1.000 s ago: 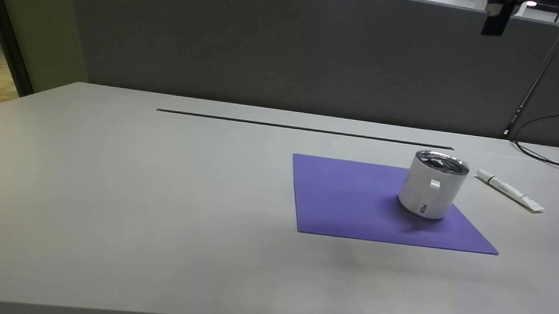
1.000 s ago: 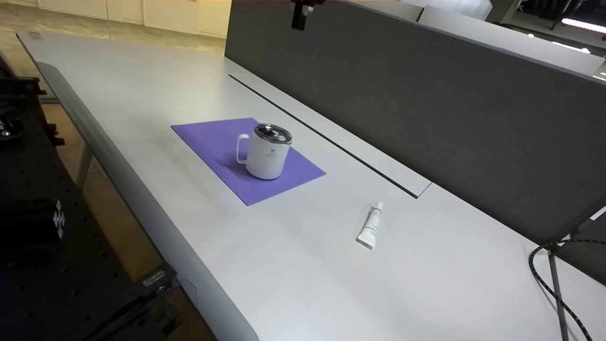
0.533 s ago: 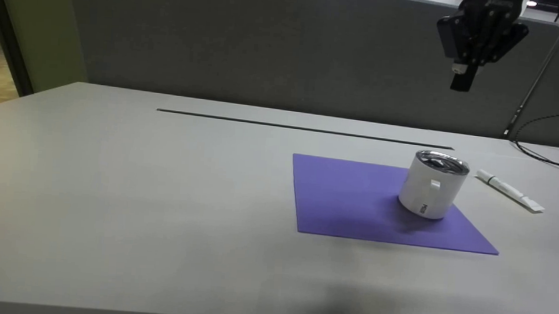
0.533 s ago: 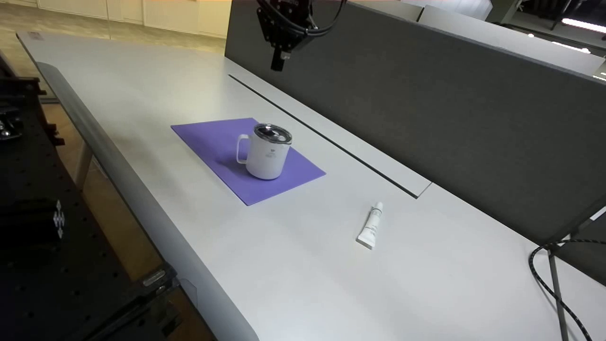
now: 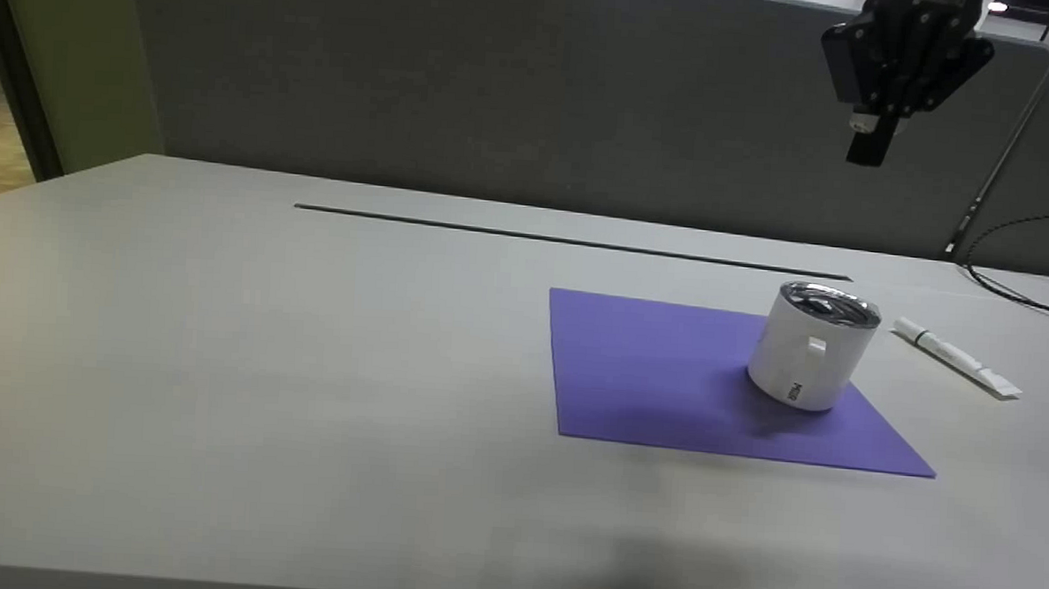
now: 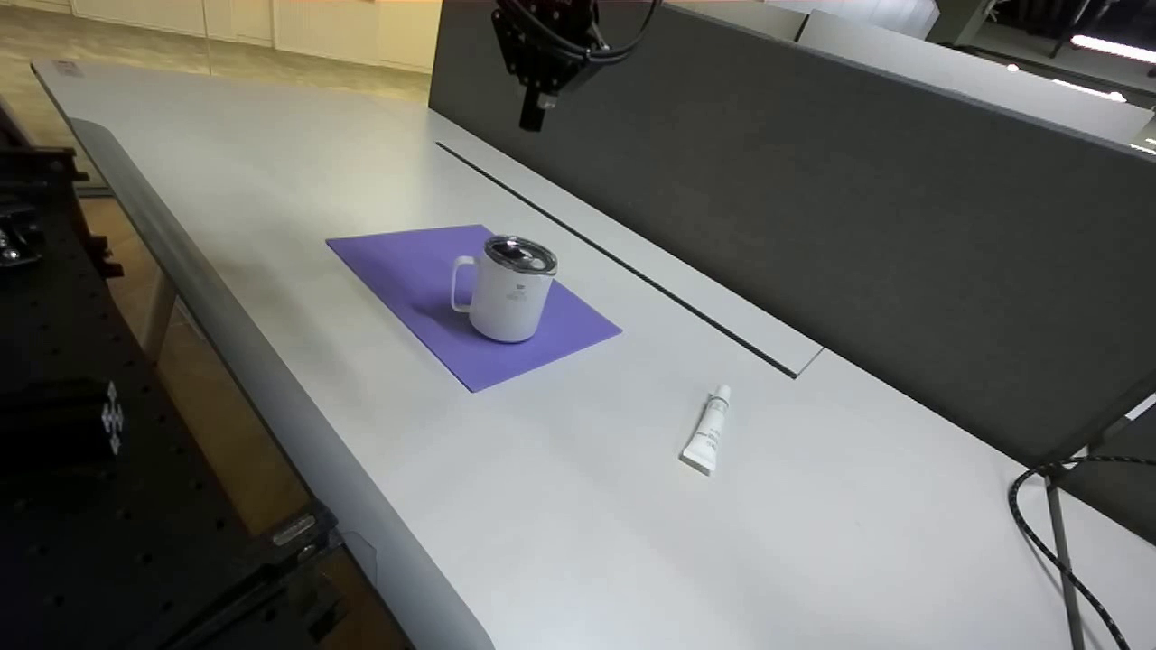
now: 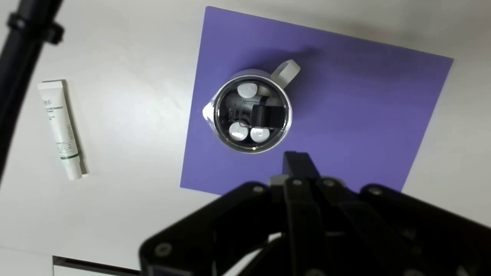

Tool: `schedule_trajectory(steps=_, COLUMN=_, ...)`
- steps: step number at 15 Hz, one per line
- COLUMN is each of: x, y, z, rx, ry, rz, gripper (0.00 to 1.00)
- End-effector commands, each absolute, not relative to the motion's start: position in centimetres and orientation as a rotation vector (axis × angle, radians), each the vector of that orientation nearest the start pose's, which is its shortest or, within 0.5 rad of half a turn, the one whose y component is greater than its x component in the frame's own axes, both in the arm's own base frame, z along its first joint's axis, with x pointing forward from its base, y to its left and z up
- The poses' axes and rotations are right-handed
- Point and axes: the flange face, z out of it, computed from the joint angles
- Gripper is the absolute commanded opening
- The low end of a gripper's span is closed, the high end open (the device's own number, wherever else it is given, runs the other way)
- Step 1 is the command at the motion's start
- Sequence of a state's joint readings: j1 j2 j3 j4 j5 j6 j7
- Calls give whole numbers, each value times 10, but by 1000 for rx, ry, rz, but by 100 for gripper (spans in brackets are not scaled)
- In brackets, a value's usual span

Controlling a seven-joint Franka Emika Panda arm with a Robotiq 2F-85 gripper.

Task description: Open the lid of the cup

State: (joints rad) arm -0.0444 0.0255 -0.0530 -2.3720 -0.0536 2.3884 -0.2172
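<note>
The white cup [image 5: 800,364] stands upright on the purple mat [image 5: 645,362] in both exterior views [image 6: 506,307]. Its round lid [image 5: 829,304] sits on the top, dark and shiny [image 6: 521,255]. In the wrist view, the lid [image 7: 230,100] looks see-through with a black tab, and white round shapes show through or on it. The cup's handle [image 7: 285,73] points to the upper right and its spout to the left. My gripper [image 7: 297,155] is shut and empty. It hangs well above the cup and apart from it in both exterior views [image 5: 869,150] [image 6: 532,117].
A white tube [image 5: 956,356] lies on the table beside the mat, also seen in the wrist view [image 7: 61,126]. A dark grey partition [image 6: 813,199] stands along the table's back edge. A black cable [image 6: 1039,533] runs over the table's end.
My gripper has come down into view, toward the cup, since a second ago. Over the last half second it has risen very slightly. The cup and lid have not moved.
</note>
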Motion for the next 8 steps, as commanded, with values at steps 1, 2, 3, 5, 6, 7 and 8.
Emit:
schedule_trajectory(steps=1, x=496, y=-59, z=290, rx=-3172, ry=-211, rz=-3, gripper=0)
schedule_trajectory(steps=2, x=496, y=-62, z=282, rx=-3164, ry=-202, rz=-15, gripper=0)
schedule_trajectory(steps=3, x=496, y=-65, z=275, rx=-3159, ry=-188, rz=-25, gripper=0)
schedule_trajectory(steps=5, x=495, y=-70, z=258, rx=-3142, ry=-165, rz=-39, gripper=0)
schedule_trajectory(steps=6, x=493, y=-71, z=250, rx=-3135, ry=-157, rz=-39, gripper=0)
schedule_trajectory(steps=7, x=492, y=-72, z=241, rx=-3130, ry=-157, rz=-33, gripper=0)
schedule_trajectory(steps=8, x=490, y=-74, z=234, rx=-3126, ry=-156, rz=-35, gripper=0)
